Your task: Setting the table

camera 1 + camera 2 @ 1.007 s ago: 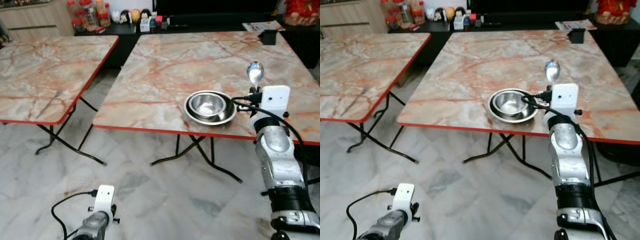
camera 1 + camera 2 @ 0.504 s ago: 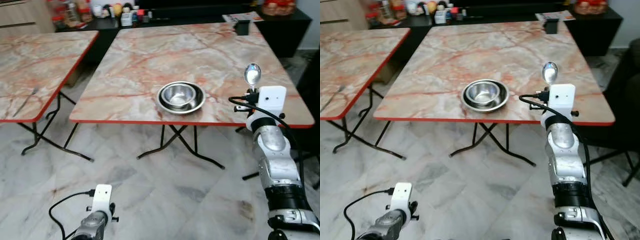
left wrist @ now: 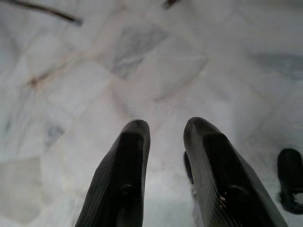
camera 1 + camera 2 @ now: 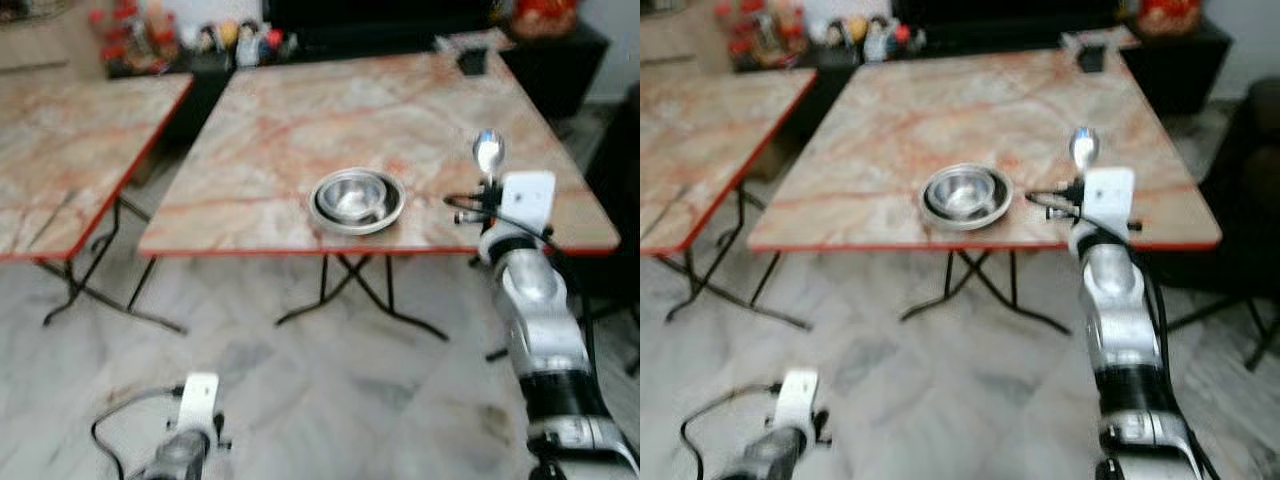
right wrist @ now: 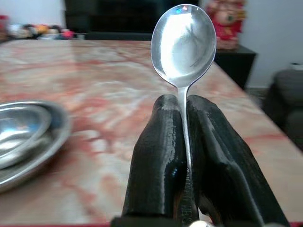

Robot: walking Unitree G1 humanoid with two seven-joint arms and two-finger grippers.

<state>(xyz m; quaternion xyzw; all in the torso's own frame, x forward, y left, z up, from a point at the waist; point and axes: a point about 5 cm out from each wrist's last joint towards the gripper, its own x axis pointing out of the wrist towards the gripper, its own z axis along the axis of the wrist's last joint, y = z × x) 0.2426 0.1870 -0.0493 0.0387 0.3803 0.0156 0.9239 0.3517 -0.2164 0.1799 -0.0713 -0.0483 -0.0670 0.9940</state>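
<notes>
- Marble-top folding table [image 4: 300, 130]: red-edged, standing directly ahead of the robot. It carries the place setting in progress. A small dark object sits at its far right corner; too blurred to identify.
- Second marble-top table [image 4: 60, 160]: stands to the left, apart from the first. A thin utensil-like item lies on it; the type cannot be told.
- Steel plate [image 4: 357, 203] with steel bowl [image 4: 352, 194]: the bowl sits inside the plate, near the front edge of the main table. Judgement: this part of the setting is done.
- Right gripper [image 5: 184, 123]: raised at the table's front right edge, just right of the plate. Its two black fingers [image 5: 158, 156] are clamped on the handle of the spoon.
- Spoon [image 5: 183, 42]: held upright, bowl end up, above the tabletop. It is not yet laid down. Judgement: remaining work is to lower it and place it beside the plate, then release.
- Left gripper [image 3: 163, 137]: hangs idle over the marble floor [image 3: 156, 61], fingers slightly parted, holding nothing.
- Overall judgement: dishware placed, cutlery pending; roughly mid-task.
</notes>
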